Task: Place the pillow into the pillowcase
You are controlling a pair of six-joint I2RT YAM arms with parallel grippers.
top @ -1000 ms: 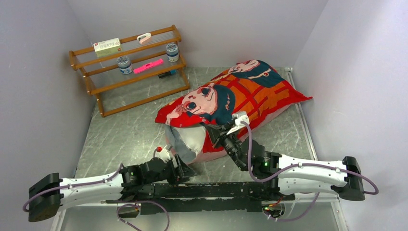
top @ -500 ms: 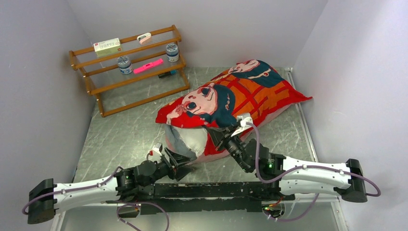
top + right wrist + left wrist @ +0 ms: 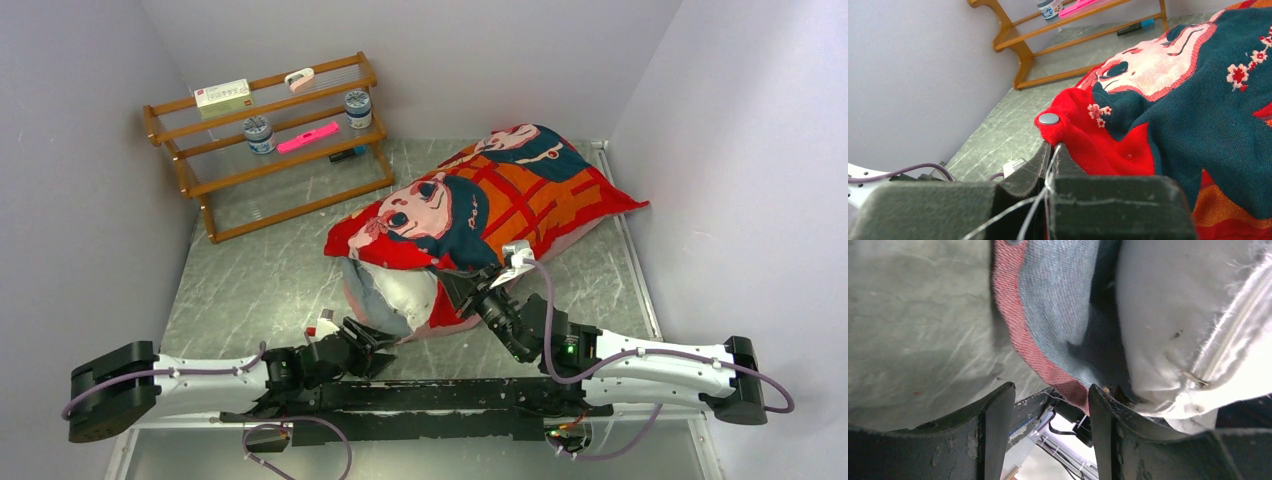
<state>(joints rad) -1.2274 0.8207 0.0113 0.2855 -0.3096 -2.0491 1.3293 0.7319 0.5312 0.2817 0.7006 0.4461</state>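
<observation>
Jaws of the left hand (image 3: 1050,390) gape half-wide, empty, by the pillowcase (image 3: 1048,305); right hand (image 3: 1052,149) pinches its hem.

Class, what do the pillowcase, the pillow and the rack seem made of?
Pillowcase: matte woven cloth, weave visible, printed. Pillow: white fabric, perhaps cotton, frayed at its seam. Rack: likely varnished wood, glossy orange-brown rails.

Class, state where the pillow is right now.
In the top view, the pillow shows its white end poking out of the pillowcase at its near-left opening, mid-table, just ahead of the left tool.
</observation>
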